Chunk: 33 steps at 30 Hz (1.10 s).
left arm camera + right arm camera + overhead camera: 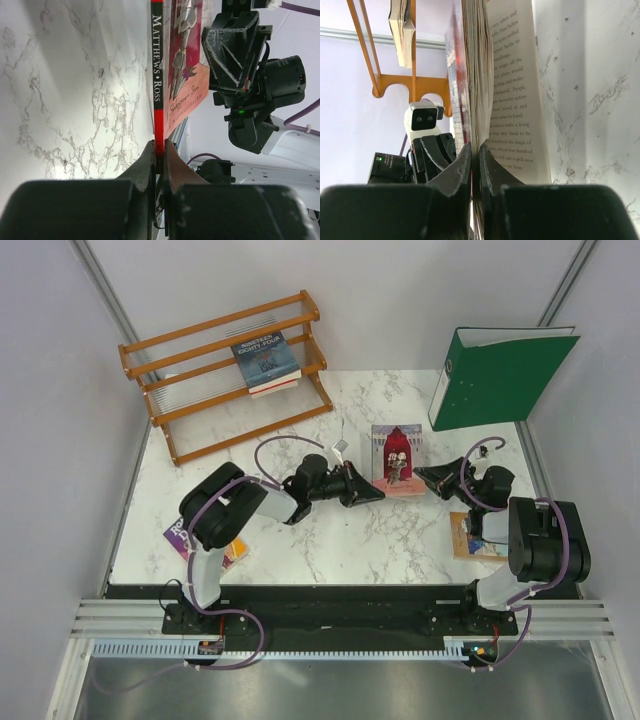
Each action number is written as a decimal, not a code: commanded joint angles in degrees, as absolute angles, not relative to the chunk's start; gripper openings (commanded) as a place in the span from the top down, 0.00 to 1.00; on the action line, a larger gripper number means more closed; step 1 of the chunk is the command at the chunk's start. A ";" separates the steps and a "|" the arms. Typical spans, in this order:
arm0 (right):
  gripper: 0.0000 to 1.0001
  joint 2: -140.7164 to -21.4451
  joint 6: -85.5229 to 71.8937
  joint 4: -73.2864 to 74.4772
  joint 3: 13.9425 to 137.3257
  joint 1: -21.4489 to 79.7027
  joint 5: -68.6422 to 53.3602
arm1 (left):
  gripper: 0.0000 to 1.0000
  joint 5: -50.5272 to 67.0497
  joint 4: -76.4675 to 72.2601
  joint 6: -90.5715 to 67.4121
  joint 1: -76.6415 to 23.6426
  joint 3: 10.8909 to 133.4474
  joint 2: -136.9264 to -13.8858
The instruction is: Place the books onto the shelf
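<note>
**Top view.** A white marbled table sits inside grey walls. The shelf stands at the far left with two books stacked on its slats, and a green binder stands at the far right. At mid-table we see the pink-maroon book caught between both arms. The left claw meets its near left corner and the right claw its right edge. A yellow-purple book lies partly under the left arm, and an orange-brown book lies beside the right arm; both are on the table. We judge the step in hand to be the pickup of a third book, with two more to follow.

**Left wrist view.** Here, and not from above, we can read the grip. The left claw is closed tight on the end of the book's spine, and the cover faces away from the table.

**Right wrist view.** The right claw is pinched on the fore-edge of the page block. One loose leaf lies outside the grip on the table side, a detail neither other view gives. The shelf shows beyond the book. The book is clear of the table. Next, we judge, one claw must let go so that the other can carry the book to the far left, keeping the loose leaf from folding.
</note>
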State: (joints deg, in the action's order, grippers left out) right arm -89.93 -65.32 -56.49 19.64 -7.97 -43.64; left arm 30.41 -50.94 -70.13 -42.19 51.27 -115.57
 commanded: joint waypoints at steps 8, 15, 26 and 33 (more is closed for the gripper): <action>0.43 -91.76 -65.21 -58.01 19.86 -7.47 -45.09 | 0.98 28.39 -35.87 -59.77 -40.44 54.49 -103.82; 0.36 -90.00 -64.16 -55.38 19.78 -7.47 -44.12 | 0.98 29.62 -29.80 -55.29 -35.34 53.88 -95.47; 0.34 -91.14 -64.25 -55.98 19.69 -7.47 -44.21 | 0.98 34.71 -27.95 -54.14 -23.49 48.43 -82.54; 0.34 -91.67 -64.42 -56.60 19.60 -7.47 -44.38 | 0.98 39.11 -27.94 -57.12 -15.48 46.67 -79.54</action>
